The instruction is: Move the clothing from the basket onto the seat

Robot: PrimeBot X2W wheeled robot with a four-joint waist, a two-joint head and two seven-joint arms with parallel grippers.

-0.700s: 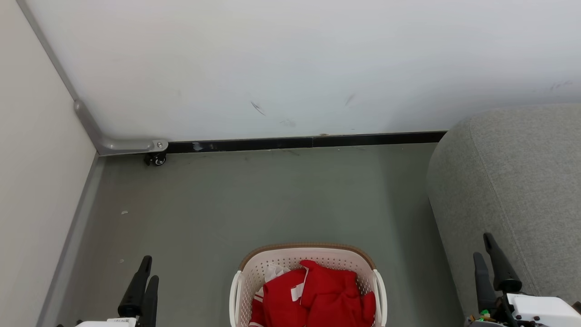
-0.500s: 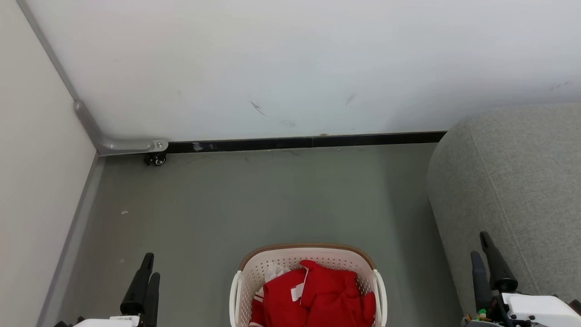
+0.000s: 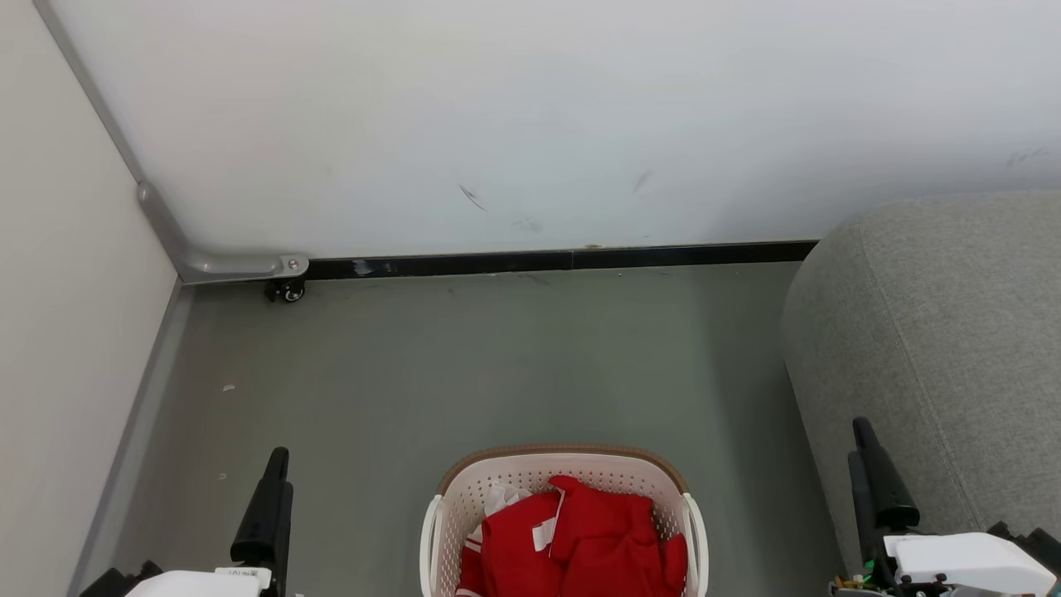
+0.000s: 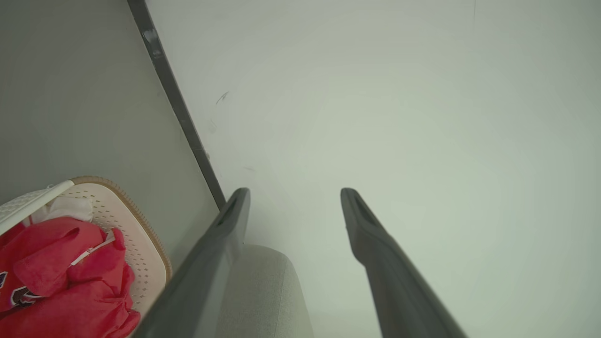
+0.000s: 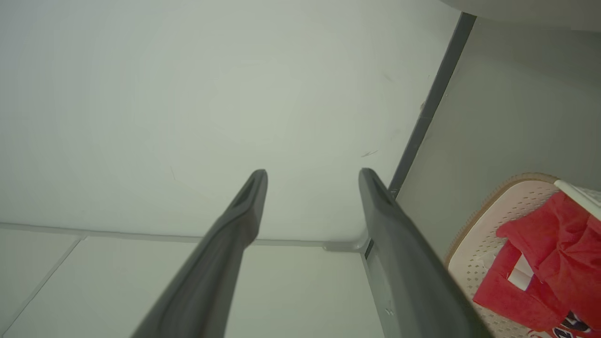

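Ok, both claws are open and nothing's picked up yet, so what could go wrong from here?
1. The clothing lies bunched in the basket; one grab may lift a tangle that drags on the rim or tips the basket.
2. The right claw hangs close beside the seat, so swinging it could brush the rounded end.
3. The head view cuts off the basket's near side, so part of the pile is unseen.
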